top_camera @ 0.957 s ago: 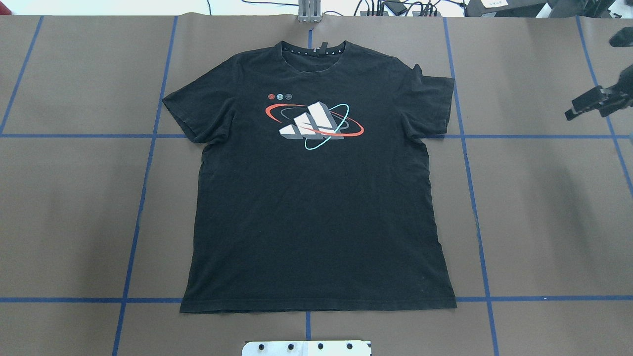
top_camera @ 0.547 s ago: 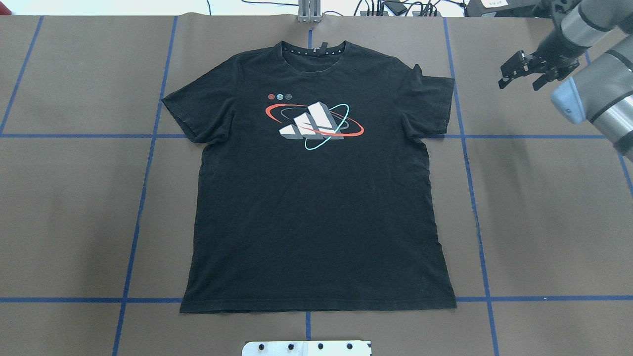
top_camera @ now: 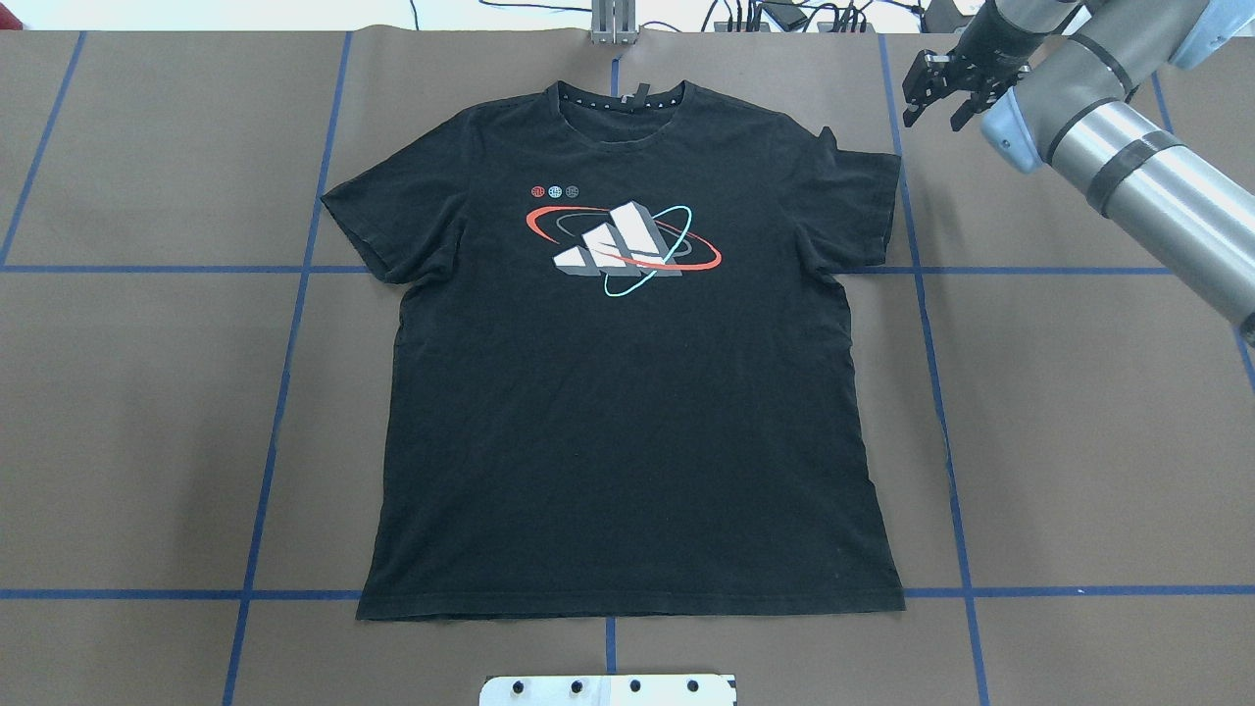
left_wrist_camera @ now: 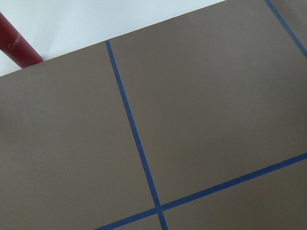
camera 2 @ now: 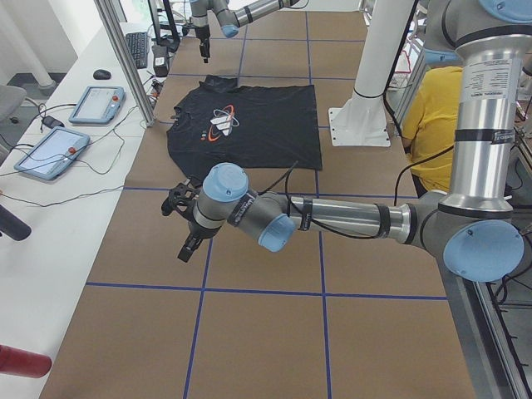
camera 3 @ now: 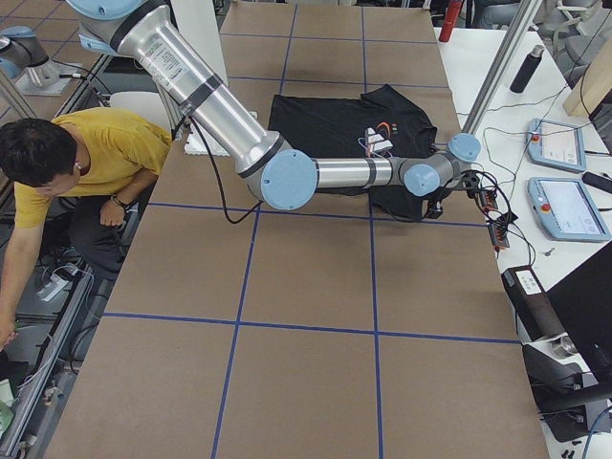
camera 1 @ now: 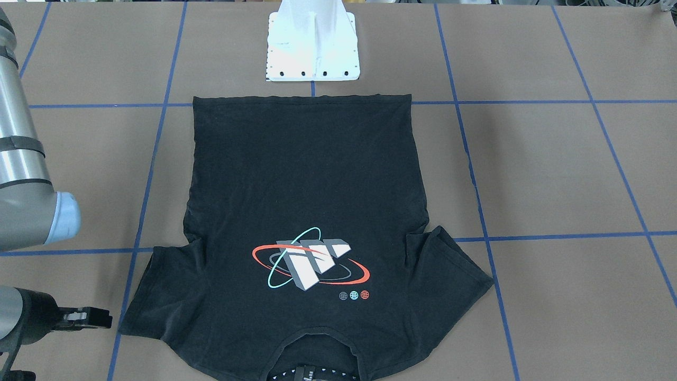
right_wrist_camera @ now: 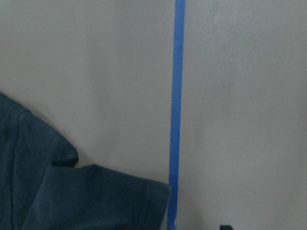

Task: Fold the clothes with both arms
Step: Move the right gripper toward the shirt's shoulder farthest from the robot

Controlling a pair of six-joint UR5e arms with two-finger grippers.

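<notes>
Black T-shirt (top_camera: 627, 412) lies flat and spread out on the brown paper-covered table (top_camera: 1079, 441), directly in front of the white pedestal (camera 1: 312, 53). The hem runs just beside the pedestal's base plate and the collar points away from it. The side with the ringed block graphic (top_camera: 623, 245) faces up. Both sleeves are spread out. The sleeve on the pedestal's right-arm side (top_camera: 863, 206) has a small tuck near the shoulder seam.

Right arm (top_camera: 1128, 167) reaches out from the pedestal's right side to the far end of the table. Right gripper (top_camera: 929, 113) hangs beyond that sleeve, at the collar end, away from the pedestal. Its jaws are spread apart with nothing between them, and it is clear of the cloth. The right wrist view shows the sleeve edge lying against a blue tape line (right_wrist_camera: 176, 96).

Left arm (camera 2: 349, 218) stretches high over the table on the pedestal's other side. Left gripper (camera 2: 184, 229) sits over bare paper, well apart from the shirt. Only the side view shows it, and it is open. The left wrist view shows only paper, crossing tape and a red cylinder (left_wrist_camera: 17, 40) at the table's edge.

A person in a yellow shirt (camera 3: 86, 153) crouches behind the pedestal.
</notes>
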